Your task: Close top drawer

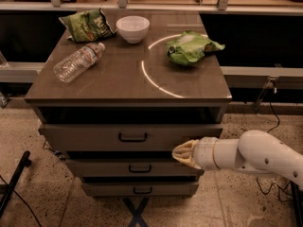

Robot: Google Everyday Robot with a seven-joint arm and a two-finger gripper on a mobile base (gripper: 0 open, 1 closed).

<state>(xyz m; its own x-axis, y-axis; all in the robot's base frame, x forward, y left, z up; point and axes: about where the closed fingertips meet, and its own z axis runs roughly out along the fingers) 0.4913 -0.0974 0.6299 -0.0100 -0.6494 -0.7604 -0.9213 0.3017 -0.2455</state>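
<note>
Top drawer (94, 137): mid-frame, slightly out under the desk (118, 79).
Claw (181, 153): right of centre, pinched together, empty, at drawer front.

No writing can be read here.
The green bag (87, 25) at the far left of the tabletop (118, 84) shows pale lettering, and the bottle (78, 63) beside it has a label, but both are illegible. The hand (182, 153) is at the lower right of the top drawer (85, 137) front.
</note>
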